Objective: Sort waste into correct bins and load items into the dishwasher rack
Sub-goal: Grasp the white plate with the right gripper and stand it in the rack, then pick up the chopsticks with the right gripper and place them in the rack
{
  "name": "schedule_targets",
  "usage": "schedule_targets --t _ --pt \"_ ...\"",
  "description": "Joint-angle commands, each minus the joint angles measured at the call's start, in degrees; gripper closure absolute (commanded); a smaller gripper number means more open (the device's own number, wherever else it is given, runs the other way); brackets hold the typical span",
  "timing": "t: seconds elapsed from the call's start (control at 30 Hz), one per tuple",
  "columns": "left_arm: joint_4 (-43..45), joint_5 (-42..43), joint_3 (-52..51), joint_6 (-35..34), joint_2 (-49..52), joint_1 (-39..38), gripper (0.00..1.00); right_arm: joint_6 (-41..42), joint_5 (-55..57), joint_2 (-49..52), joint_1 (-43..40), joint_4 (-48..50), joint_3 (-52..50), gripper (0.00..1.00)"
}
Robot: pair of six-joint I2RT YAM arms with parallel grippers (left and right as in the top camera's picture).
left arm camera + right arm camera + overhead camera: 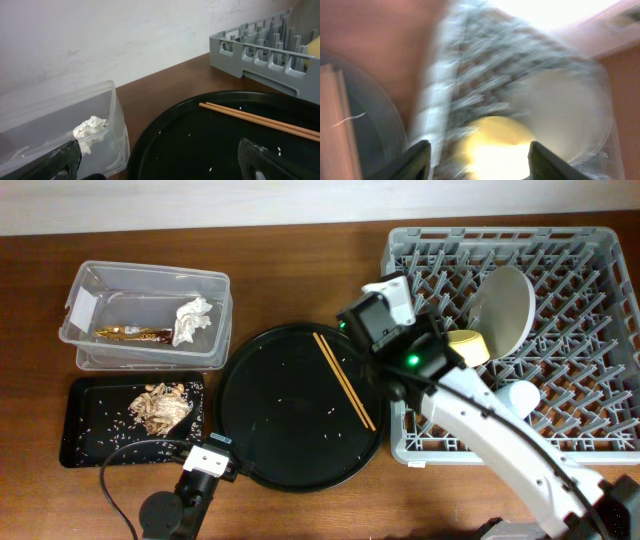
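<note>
Nearly done: napkin (193,318) & wrapper (132,333) in clear tub (95,280), scraps (160,405) in black tray (85,442), plate (505,305), bowl (468,345) & pale cup (520,395) in rack (600,250). Chopsticks (343,380) on round tray (270,430) not yet loaded; pink cup not visible. Left tool (160,165) & right tool (477,160) both spread wide, empty

- In the right wrist view, everything is smeared by motion blur. The dishwasher rack (485,75) is reduced to grey streaks, the yellow bowl (495,142) to a glowing blob, and the plate (570,115) to a pale disc.
- The fingers (415,160) of the right gripper (476,162) are cropped by the bottom edge.
- Seen from overhead, the light blue cup (522,394) and the bowl are partly covered by the right arm (480,415).
- The left arm (165,515) is cut off by the bottom edge.
- In the left wrist view, the clear tub (60,130) is cropped at the left and bottom, and the chopsticks (250,117) at the right.
- Of the left gripper (160,160), only two dark fingertips (60,160) are shown.
</note>
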Motion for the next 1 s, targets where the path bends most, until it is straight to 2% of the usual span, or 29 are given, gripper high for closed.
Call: schedule_targets --t 0.0,0.03,0.07,0.1,0.3,0.53,0.6,0.63,0.67,0.7,0.77,0.83,0.97 --pt "-0.17 0.66 -0.17 0.70 -0.28 0.35 0.01 10.88 -30.49 1.27 1.79 -4.17 -0.48 0.44" --pt "-0.17 0.66 -0.17 0.70 -0.28 0.35 0.01 13.60 -39.23 3.19 1.79 -3.67 -2.27 0.49" --pt "-0.17 0.66 -0.17 0.70 -0.28 0.35 0.01 13.57 -43.85 5.49 1.79 -2.95 -3.21 0.61" --pt "-0.17 0.66 -0.17 0.70 -0.28 0.35 0.01 13.55 -43.76 8.26 1.79 -2.45 -3.54 0.65" --pt "-0.17 0.66 -0.17 0.70 -0.28 0.35 0.01 13.29 -38.75 21.68 1.73 3.65 -3.54 0.65" --pt "-0.17 0.66 -0.17 0.70 -0.28 0.35 0.01 13.27 -32.65 27.17 1.75 5.38 -3.61 0.65" --pt "-0.17 0.66 -0.17 0.70 -0.28 0.35 0.01 13.29 -33.48 27.19 1.75 5.31 -3.76 0.70" --pt "-0.17 0.66 -0.17 0.70 -0.28 0.35 0.01 13.29 -35.69 27.19 1.75 4.85 -3.85 0.85" --pt "-0.17 0.66 -0.17 0.70 -0.28 0.35 0.01 13.33 -38.05 27.17 1.75 3.76 -3.87 0.93" --pt "-0.17 0.66 -0.17 0.70 -0.28 0.35 0.01 13.33 -40.15 27.15 1.73 2.91 -3.82 0.96" --pt "-0.17 0.66 -0.17 0.70 -0.28 0.35 0.01 13.35 -40.41 26.14 1.62 1.36 -2.80 0.96" --pt "-0.17 0.66 -0.17 0.70 -0.28 0.35 0.01 13.35 -40.24 20.68 0.00 -2.43 1.44 0.96" --pt "-0.17 0.66 -0.17 0.70 -0.28 0.35 0.01 14.38 -39.67 6.91 -9.99 -3.93 4.57 0.96"
